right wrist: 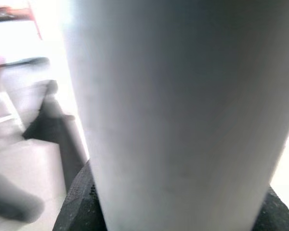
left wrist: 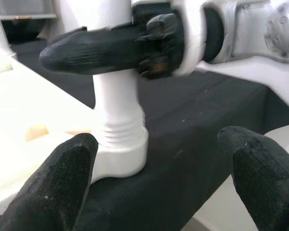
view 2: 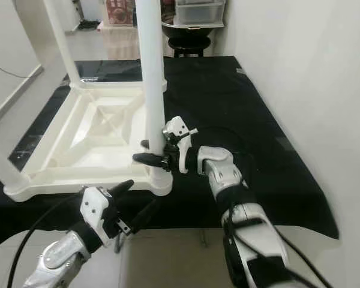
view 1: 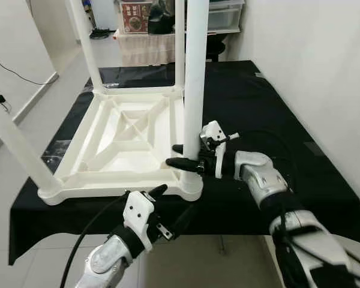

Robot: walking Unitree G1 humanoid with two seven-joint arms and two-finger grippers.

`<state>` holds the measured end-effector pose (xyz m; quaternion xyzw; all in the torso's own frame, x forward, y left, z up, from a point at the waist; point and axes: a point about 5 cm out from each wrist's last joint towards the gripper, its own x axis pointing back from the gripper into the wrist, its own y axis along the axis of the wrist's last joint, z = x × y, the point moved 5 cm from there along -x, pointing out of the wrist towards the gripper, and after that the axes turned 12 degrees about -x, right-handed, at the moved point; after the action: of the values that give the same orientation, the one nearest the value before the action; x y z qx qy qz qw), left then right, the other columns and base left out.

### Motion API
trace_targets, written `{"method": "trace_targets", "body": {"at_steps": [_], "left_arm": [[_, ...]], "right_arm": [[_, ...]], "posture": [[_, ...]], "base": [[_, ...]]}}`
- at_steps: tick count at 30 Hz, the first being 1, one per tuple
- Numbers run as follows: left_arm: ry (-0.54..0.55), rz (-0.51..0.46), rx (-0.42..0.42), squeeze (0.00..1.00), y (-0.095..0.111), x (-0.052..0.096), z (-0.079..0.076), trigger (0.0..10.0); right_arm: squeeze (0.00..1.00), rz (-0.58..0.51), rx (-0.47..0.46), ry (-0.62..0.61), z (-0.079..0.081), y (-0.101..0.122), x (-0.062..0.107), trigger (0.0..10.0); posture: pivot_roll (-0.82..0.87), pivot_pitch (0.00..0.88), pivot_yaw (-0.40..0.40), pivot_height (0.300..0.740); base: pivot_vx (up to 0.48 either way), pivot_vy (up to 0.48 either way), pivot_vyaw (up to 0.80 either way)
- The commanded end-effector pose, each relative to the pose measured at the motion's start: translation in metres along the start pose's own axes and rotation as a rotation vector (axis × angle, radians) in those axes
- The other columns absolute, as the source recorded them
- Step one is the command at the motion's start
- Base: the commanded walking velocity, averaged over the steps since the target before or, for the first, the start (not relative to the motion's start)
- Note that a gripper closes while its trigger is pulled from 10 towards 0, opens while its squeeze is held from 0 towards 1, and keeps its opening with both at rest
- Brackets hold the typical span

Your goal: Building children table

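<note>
A white plastic children's table (view 1: 117, 135) lies upside down on a black cloth (view 1: 246, 102), with its legs pointing up. The near right leg (view 1: 195, 78) stands upright in its corner socket (left wrist: 120, 149). My right gripper (view 1: 173, 155) is shut on this leg just above the socket, one black finger in front of it and one behind. The right wrist view has the leg (right wrist: 183, 106) pressed close between the fingers. My left gripper (view 1: 175, 203) is open at the cloth's front edge, just short of that corner and holding nothing. Its fingertips (left wrist: 67, 168) frame the socket in the left wrist view.
The near left leg (view 1: 18, 147) leans outward over the left edge. Two far legs (view 1: 87, 48) stand at the back corners. A white wall (view 1: 324, 72) runs close along the right. Boxes and a storage bin (view 1: 144, 24) sit beyond the cloth. A cable (view 1: 6, 72) crosses the wall at left.
</note>
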<state>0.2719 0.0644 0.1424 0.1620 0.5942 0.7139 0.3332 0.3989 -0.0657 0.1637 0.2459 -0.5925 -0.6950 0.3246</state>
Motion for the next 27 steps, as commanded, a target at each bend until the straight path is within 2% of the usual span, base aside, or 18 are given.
{"method": "trace_targets", "body": {"at_steps": [1,2,3,4,13,14,15,16,17,18,19,21,23,24,25,26,27], "left_arm": [[0.003,-0.003,0.001,0.0,0.001,0.004,0.001,10.0],[0.003,-0.003,0.001,0.0,0.001,0.004,0.001,10.0],[0.003,-0.003,0.0,0.0,0.002,0.004,0.002,10.0],[0.0,-0.002,0.0,0.0,0.001,0.004,0.004,10.0],[-0.003,-0.006,0.003,0.0,0.0,-0.001,0.007,10.0],[0.004,-0.007,0.0,0.0,0.001,-0.002,0.008,10.0],[0.004,-0.007,0.0,0.0,0.001,-0.002,0.008,10.0],[0.009,-0.008,-0.001,0.0,0.001,-0.002,0.008,10.0],[0.009,-0.008,-0.001,0.0,0.001,-0.002,0.008,10.0],[0.011,-0.009,-0.002,0.0,0.001,-0.002,0.008,10.0],[0.012,-0.01,-0.001,0.0,0.001,-0.003,0.008,10.0],[0.012,-0.013,0.001,0.0,0.002,-0.004,0.008,10.0],[0.012,-0.013,0.001,0.0,0.002,-0.004,0.008,10.0],[0.011,-0.014,0.002,0.0,0.002,-0.004,0.008,10.0],[0.011,-0.015,0.003,0.0,0.002,-0.004,0.008,10.0],[0.011,-0.015,0.003,0.0,0.002,-0.004,0.008,10.0],[0.011,-0.017,0.005,0.0,0.002,-0.005,0.007,10.0]], "right_arm": [[0.0,0.061,-0.072,-0.309,-0.016,-0.046,0.017,0.0],[0.0,0.061,-0.072,-0.309,-0.016,-0.046,0.017,0.0],[0.0,0.042,-0.047,-0.404,-0.007,-0.056,0.025,0.0],[0.0,0.006,-0.01,-0.405,0.004,-0.052,0.025,0.0],[0.0,0.035,0.057,-0.381,0.003,-0.051,0.014,0.0],[0.0,0.034,0.046,-0.388,0.002,-0.05,0.015,2.6],[0.0,0.034,0.046,-0.388,0.002,-0.05,0.015,2.6],[0.0,0.032,0.035,-0.396,0.001,-0.05,0.015,10.0],[0.0,0.032,0.035,-0.396,0.001,-0.05,0.015,10.0],[0.0,0.015,-0.006,-0.396,0.004,-0.046,0.017,10.0],[1.0,-0.017,-0.06,-0.359,0.006,-0.038,0.017,10.0],[1.0,-0.058,-0.071,-0.231,0.014,-0.017,0.017,10.0],[1.0,-0.058,-0.071,-0.231,0.014,-0.017,0.017,10.0],[1.0,-0.057,-0.05,-0.165,0.016,-0.01,0.016,10.0],[0.14,-0.046,-0.006,-0.082,0.018,-0.002,0.017,10.0],[0.14,-0.046,-0.006,-0.082,0.018,-0.002,0.017,10.0],[0.0,-0.013,0.057,0.05,0.019,0.009,0.019,10.0]], "posture": [[-0.01,0.118,0.008,0.74],[-0.01,0.118,0.008,0.74],[-0.01,0.119,0.01,0.74],[-0.03,0.117,0.026,0.74],[-0.02,0.11,0.023,0.74],[-0.02,0.108,0.018,0.74],[-0.02,0.108,0.018,0.74],[-0.02,0.108,0.018,0.74],[-0.02,0.108,0.018,0.74],[-0.01,0.108,0.014,0.74],[-0.01,0.108,0.012,0.74],[-0.01,0.107,0.01,0.74],[-0.01,0.107,0.01,0.74],[-0.01,0.106,0.009,0.74],[-0.01,0.104,0.009,0.74],[-0.01,0.104,0.009,0.74],[-0.01,0.104,0.004,0.74]], "base": [[0.0,0.0,0.0],[0.0,0.0,0.0],[0.0,0.0,0.0],[0.0,0.0,0.0],[0.0,0.0,0.0],[0.0,0.0,0.0],[0.0,0.0,0.0],[0.0,0.0,0.0],[0.0,0.0,0.0],[0.0,0.0,0.0],[0.0,0.0,0.0],[0.0,0.0,0.0],[0.0,0.0,0.0],[0.0,0.0,0.0],[0.0,0.0,0.0],[0.0,0.0,0.0],[0.0,0.0,0.0]]}}
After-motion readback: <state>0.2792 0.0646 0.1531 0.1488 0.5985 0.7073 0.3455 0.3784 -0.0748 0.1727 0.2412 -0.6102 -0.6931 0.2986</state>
